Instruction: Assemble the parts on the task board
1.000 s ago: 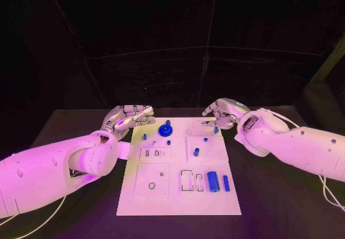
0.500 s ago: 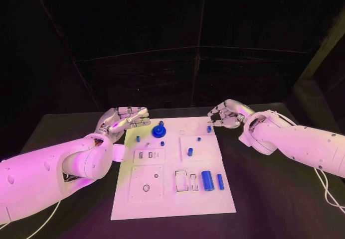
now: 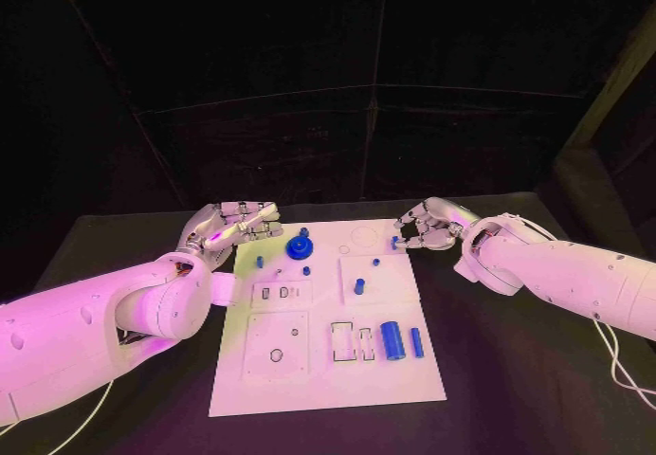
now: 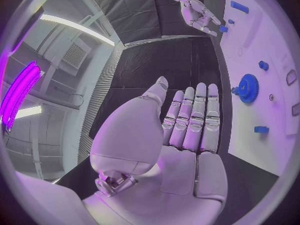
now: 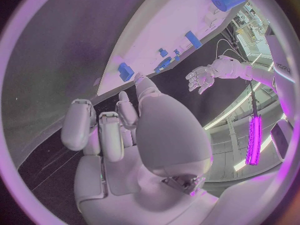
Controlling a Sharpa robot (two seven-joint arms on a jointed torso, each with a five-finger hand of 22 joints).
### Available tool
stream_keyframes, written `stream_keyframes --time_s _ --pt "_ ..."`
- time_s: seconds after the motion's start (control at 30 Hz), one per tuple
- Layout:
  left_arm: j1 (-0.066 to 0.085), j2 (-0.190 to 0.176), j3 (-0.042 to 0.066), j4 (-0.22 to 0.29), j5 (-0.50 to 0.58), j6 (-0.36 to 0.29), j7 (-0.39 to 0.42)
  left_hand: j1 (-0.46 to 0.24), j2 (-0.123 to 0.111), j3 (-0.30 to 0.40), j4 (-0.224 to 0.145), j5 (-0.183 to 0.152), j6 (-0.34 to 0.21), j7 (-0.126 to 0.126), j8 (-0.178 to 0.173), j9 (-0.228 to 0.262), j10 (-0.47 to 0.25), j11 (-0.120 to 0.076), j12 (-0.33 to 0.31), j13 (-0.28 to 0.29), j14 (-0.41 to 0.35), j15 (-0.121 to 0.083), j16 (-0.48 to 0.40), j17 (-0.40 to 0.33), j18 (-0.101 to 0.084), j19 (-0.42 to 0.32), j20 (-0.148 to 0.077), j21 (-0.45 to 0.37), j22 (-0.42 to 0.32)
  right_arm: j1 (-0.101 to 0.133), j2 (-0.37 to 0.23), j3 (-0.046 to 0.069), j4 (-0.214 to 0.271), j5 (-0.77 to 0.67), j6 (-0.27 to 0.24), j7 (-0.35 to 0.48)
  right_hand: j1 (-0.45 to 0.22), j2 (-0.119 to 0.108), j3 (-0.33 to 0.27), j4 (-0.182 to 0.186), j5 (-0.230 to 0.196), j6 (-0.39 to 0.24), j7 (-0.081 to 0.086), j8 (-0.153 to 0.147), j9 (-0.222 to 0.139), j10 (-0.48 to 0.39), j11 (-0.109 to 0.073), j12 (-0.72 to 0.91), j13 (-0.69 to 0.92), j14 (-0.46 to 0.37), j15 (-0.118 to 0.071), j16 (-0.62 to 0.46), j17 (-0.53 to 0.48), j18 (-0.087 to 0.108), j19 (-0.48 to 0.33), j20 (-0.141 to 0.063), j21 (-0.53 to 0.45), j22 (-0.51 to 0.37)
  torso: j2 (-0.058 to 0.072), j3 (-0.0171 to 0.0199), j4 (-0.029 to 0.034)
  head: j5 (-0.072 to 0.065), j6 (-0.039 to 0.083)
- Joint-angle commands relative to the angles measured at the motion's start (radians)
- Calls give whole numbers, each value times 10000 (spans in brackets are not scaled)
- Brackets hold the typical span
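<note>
The right hand sits lower in the head view than a second ago, though the whole picture has shifted, so the camera moved too; the right hand's fingers now reach the board's top right corner.

A small blue peg stands at the upper right edge of the white board, just beside the right hand, whose fingers curl loosely and hold nothing. A careless closing could tip the peg off the edge. The left hand hovers empty, fingers straight, left of the blue gear in the upper middle.
</note>
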Motion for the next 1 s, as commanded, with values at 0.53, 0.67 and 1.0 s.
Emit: stream_keyframes --time_s 0.53,0.67,1.0 --pt "7 31 9 -51 -7 127 33 16 93 8 -67 -12 2 35 -53 -11 68 3 -38 -15 -8 12 -59 -9 136 8 -7 -67 8 -22 135 5 -125 -289 325 155 182 279 14 -39 -92 135 -18 86 41 53 -36 79 104 843 50 65 1800 -181 -11 60 17 75 -6 -17 0 -27 -37" --pt "7 33 9 -53 -7 128 32 16 93 8 -67 -12 2 35 -53 -11 68 3 -38 -15 -8 12 -59 -9 136 8 -7 -67 8 -32 218 5 -200 -361 383 86 372 435 143 -168 -388 250 -32 139 46 81 -56 101 129 850 32 81 1832 -186 5 43 37 107 -10 -18 10 -27 -45" --pt "7 29 9 -32 -7 138 24 19 95 7 -79 -12 -1 35 -58 -12 68 2 -44 -15 -4 11 -66 -9 136 15 -8 -73 9 -77 339 6 -321 -555 550 -40 465 490 222 -254 -430 324 -41 166 46 126 -67 148 179 857 23 97 1860 -195 24 36 62 153 -6 -16 -8 15 -83"
